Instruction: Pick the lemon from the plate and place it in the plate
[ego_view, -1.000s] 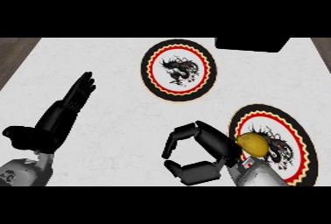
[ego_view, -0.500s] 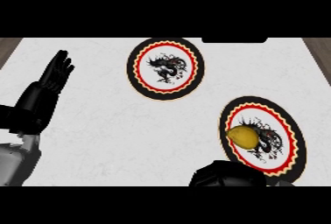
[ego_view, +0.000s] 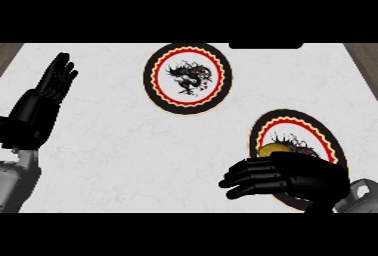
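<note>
A yellow lemon (ego_view: 276, 148) lies on the near plate (ego_view: 325, 137), a black-rimmed plate with a red and white ring and a dark dragon print, at the lower right. My right hand (ego_view: 295, 177) hovers just in front of the lemon and over the plate's near edge, fingers bent and pointing left, holding nothing; it hides the lemon's lower part. A second plate (ego_view: 187, 78) of the same pattern sits at the top centre with nothing on it. My left hand (ego_view: 44, 100) rests open at the left edge, fingers up.
The white marbled counter (ego_view: 118, 150) spreads between the plates. A dark object (ego_view: 266, 45) shows at the top edge, right of the far plate. Brown floor shows at both upper corners.
My right hand dropped partly out of view at the bottom, then came back up to the near plate beside the lemon. The view shifted, so both plates and the left hand sit differently.
</note>
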